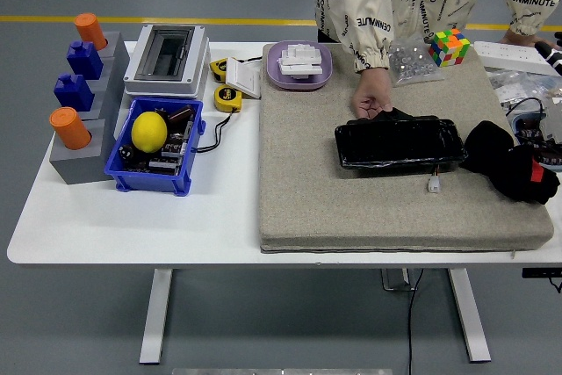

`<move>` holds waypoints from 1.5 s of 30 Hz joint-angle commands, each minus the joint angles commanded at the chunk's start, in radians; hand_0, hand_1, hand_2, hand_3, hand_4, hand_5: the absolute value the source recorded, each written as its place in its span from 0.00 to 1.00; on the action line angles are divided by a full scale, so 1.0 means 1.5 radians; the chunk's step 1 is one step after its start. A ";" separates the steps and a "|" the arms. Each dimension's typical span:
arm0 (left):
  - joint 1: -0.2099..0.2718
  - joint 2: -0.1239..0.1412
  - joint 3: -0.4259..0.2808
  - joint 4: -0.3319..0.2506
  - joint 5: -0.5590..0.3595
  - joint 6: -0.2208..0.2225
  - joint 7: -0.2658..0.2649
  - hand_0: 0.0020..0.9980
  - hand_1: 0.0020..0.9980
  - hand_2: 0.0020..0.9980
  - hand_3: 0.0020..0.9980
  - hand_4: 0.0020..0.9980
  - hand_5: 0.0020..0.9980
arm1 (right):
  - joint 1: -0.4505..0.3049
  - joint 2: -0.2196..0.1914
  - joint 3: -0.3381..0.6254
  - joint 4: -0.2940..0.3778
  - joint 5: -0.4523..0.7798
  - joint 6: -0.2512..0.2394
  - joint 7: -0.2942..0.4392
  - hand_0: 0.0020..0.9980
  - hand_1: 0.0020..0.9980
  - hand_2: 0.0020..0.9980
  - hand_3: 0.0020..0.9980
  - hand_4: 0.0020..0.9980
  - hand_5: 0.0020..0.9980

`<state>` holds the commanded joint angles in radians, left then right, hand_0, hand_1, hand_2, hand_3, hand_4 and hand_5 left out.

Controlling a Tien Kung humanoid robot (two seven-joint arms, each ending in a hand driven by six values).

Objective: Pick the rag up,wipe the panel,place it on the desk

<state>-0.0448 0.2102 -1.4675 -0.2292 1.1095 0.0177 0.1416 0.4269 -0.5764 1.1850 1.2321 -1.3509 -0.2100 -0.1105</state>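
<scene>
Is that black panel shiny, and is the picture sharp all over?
In the head view, the black panel catches small glints of overhead light along its wrapped edges; lighting is even, shadows soft; the table and blue bin look sharp, no obvious blur.

Bright even overhead light, soft shadows, glare on black panel (pixel 399 143), sharp

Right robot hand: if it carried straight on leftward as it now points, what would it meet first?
Probably the white strip. The right robot hand comes in from the right edge beside the strip's right end; depth is unclear, so it might pass over it.
</scene>
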 joint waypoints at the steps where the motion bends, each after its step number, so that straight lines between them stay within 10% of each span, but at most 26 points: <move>1: 0.000 0.000 0.000 0.000 0.000 0.000 0.000 0.61 0.64 0.66 0.56 0.63 0.44 | 0.001 -0.001 -0.002 0.000 -0.009 0.002 -0.001 0.83 0.78 0.83 0.80 1.00 0.66; 17: 0.000 0.002 0.007 0.000 -0.004 0.000 0.000 0.61 0.64 0.66 0.56 0.63 0.44 | 0.022 -0.008 -0.065 -0.025 -0.431 0.044 -0.019 0.85 0.80 0.85 0.82 1.00 0.65; 45: 0.002 0.002 0.012 0.000 -0.007 0.000 0.000 0.61 0.64 0.66 0.56 0.63 0.44 | -0.045 0.147 0.018 -0.067 -0.455 -0.093 -0.172 0.84 0.77 0.82 0.79 1.00 0.67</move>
<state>-0.0412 0.2138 -1.4496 -0.2291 1.0987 0.0170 0.1415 0.3596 -0.3555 1.2124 1.1317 -2.0336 -0.3502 -0.3692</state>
